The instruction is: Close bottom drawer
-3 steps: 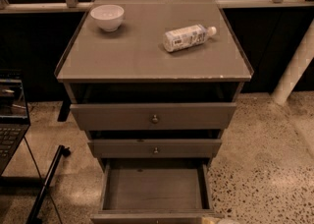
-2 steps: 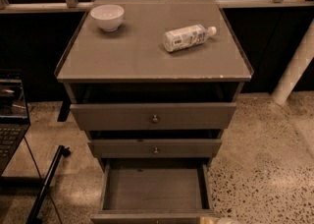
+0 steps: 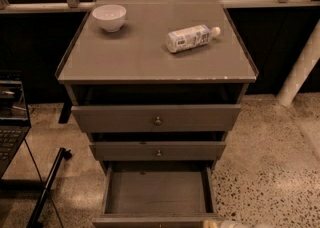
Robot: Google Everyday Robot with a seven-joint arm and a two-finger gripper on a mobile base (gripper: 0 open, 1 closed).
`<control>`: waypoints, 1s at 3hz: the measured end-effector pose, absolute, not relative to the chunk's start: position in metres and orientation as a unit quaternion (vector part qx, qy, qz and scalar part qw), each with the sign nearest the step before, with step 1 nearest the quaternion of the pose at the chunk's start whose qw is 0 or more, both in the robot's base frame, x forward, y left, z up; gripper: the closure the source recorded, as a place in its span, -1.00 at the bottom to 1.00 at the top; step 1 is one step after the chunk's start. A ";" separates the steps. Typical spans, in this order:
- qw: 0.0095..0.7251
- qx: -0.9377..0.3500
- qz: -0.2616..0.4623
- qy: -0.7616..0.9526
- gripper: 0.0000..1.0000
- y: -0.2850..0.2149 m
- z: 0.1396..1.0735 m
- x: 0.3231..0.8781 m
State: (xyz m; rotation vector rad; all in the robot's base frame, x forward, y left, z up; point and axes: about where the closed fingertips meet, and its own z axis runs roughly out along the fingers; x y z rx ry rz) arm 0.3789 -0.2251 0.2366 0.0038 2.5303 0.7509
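One shallow, open bottom drawer (image 3: 157, 192), hand (image 3: 231, 224) beside

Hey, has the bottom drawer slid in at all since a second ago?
No. The bottom drawer sits pulled out just as far below the middle drawer as before. The claw shows only at the lower edge, by the drawer's front right corner.

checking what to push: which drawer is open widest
The bottom drawer: its inside shows; the top drawer and middle drawer are only slightly out. The gripper is at the lower edge, by its front.
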 end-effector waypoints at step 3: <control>0.194 0.016 0.295 0.935 1.00 -0.229 0.190 0.396</control>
